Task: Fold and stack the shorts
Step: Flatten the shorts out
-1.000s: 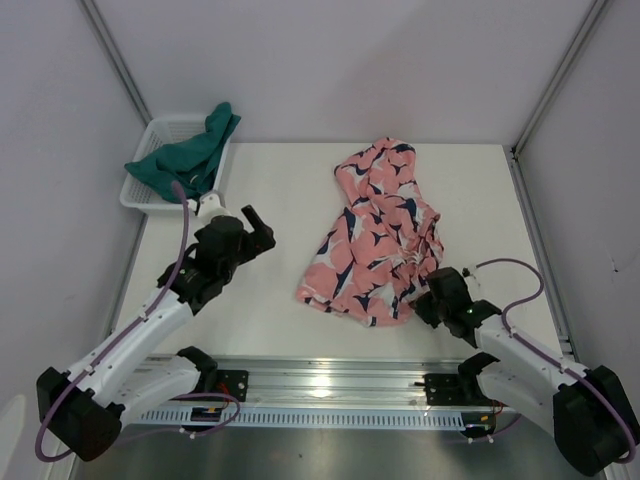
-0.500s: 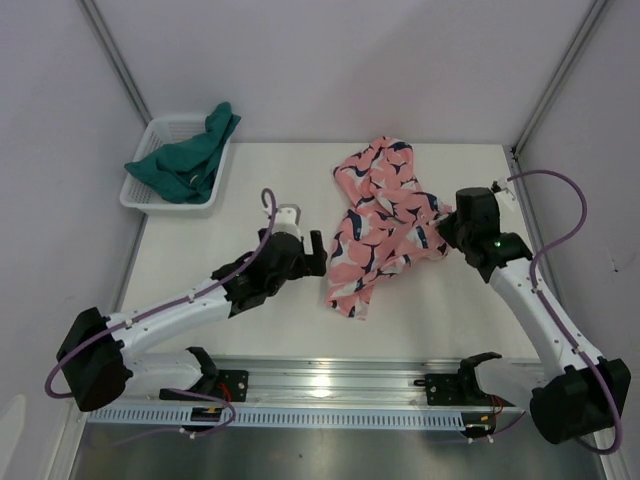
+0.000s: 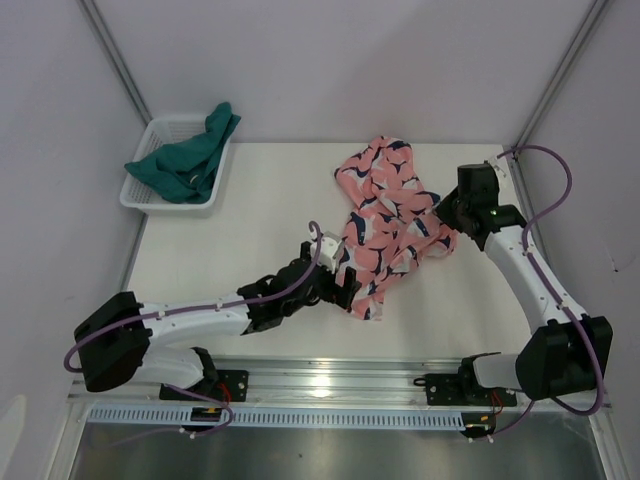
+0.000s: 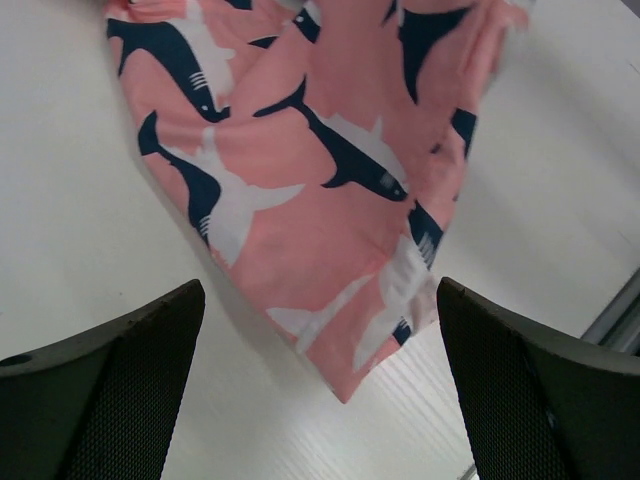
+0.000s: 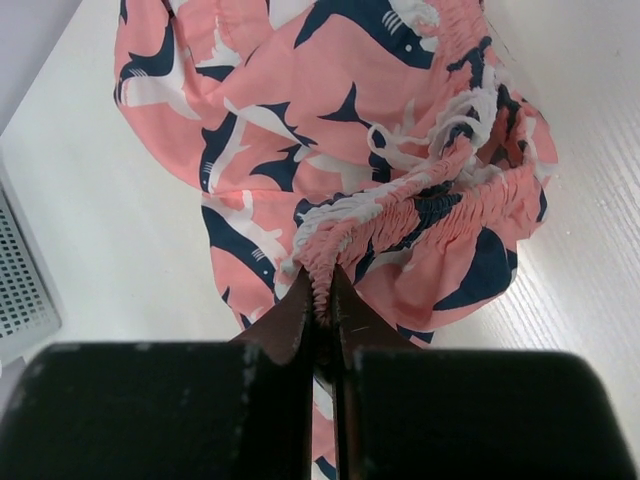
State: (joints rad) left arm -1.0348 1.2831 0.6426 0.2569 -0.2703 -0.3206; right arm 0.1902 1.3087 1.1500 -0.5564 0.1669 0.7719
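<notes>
The salmon-pink shark-print shorts (image 3: pixel 385 225) lie crumpled right of the table's middle, drawn toward the right arm. My right gripper (image 3: pixel 447 222) is shut on their gathered elastic waistband (image 5: pixel 322 268), which bunches up between its fingers. My left gripper (image 3: pixel 342 281) is open just before the shorts' near corner (image 4: pixel 345 385), which lies on the table between its wide-spread fingers (image 4: pixel 110 390) without touching them. The dark teal shorts (image 3: pixel 185 160) sit heaped in the white mesh basket (image 3: pixel 140 196) at the far left.
The basket stands at the table's far left corner against the wall. A metal rail (image 3: pixel 330 385) runs along the near edge. White walls and slanted frame posts (image 3: pixel 555 85) close in the sides.
The left arm has swept from the basket side across to the pink shorts' near corner. The right gripper has pulled the waistband up and to the right, dragging the shorts into a narrower heap.
</notes>
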